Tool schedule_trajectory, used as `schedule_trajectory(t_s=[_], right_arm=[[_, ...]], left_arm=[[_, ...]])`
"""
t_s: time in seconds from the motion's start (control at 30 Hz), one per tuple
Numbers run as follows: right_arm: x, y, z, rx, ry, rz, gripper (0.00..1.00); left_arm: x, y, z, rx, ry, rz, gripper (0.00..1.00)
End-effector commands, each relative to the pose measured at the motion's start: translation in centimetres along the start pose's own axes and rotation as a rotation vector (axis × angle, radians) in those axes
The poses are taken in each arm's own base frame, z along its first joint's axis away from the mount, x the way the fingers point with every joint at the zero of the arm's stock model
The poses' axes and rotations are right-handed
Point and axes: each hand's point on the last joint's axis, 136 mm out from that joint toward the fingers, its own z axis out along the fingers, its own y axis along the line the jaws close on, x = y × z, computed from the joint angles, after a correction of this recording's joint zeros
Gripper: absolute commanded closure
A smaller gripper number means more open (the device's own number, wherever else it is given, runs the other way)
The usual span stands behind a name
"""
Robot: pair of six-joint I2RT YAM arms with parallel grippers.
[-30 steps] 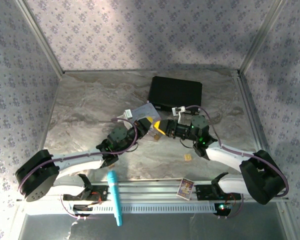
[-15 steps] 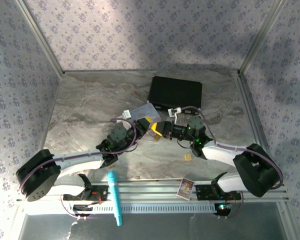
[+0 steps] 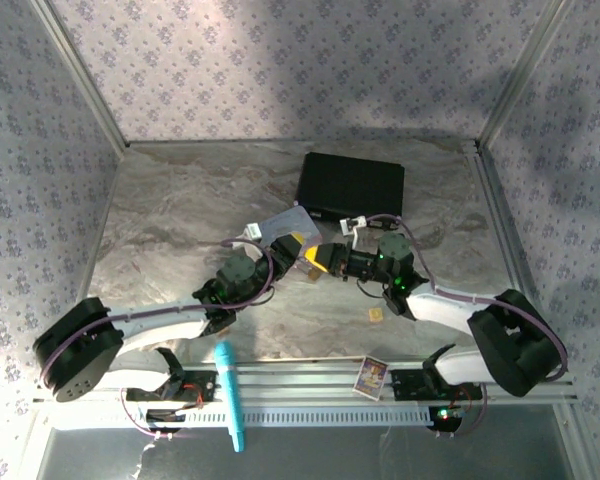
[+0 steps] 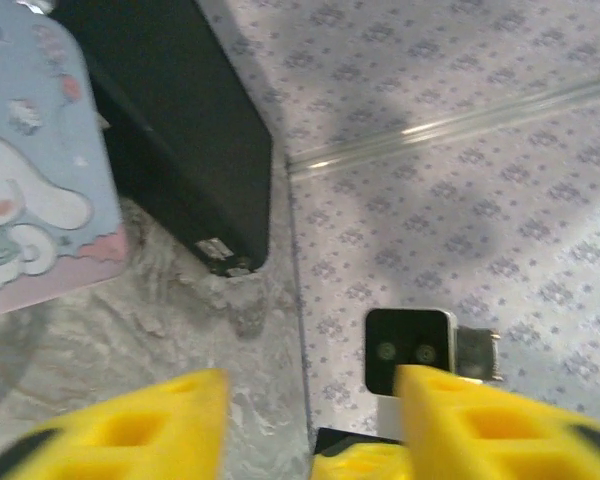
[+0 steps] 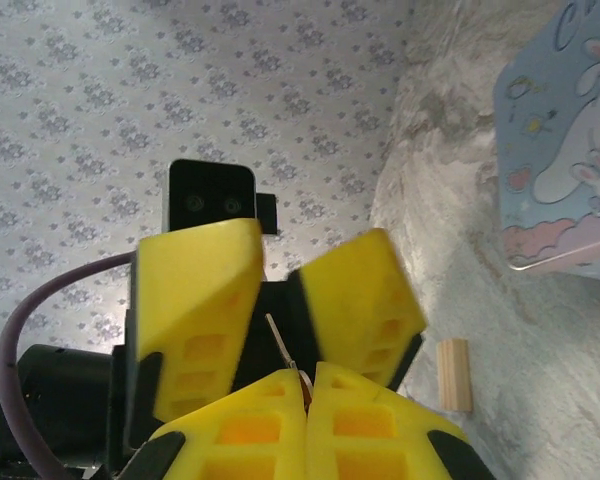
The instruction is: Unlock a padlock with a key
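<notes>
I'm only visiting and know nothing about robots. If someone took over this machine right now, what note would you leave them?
Left tool: open, empty, facing the right tool.
Right tool: shut on a thin metal sliver, apparently the key, near the pastel tin.
Done: the key is gripped.
Left: find the padlock, insert the key, turn it, free the shackle.
</notes>
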Motion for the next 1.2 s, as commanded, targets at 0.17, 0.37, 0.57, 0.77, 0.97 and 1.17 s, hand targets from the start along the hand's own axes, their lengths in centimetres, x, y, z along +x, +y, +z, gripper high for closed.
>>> schedule_trajectory(t_s=[0.17,0.37,0.57,0.77,0.97,1.17], right_arm=[[-0.2,-5.1,-3.5,0.235,-0.044,0.001,1.0],[0.0,-7.5,-7.0,0.475,-0.059,-0.084,1.0],[0.0,-9.6,-8.7,0.523,-0.071,-0.028,1.0],[0.6,-10.3,-9.5,0.545,-0.075,-0.028,1.0],[1.0,-10.9,-10.3,0.559,-0.09,-0.027,1.0],[1.0,-10.9,-11.0,0.559,-0.105,-0.027,1.0]], left_arm=[[-2.5,5.2,-3.3,-0.44,-0.064,0.147,0.05],[1.3,7.9,-2.9,-0.595,0.091,0.254,0.19],[4.5,9.6,-0.8,-0.691,0.158,0.302,0.21],[4.9,11.4,-0.1,-0.997,0.2,0.327,0.18],[7.5,12.3,3.2,-0.952,0.271,0.19,0.19],[7.0,13.8,3.7,-1.094,0.194,0.109,0.27]])
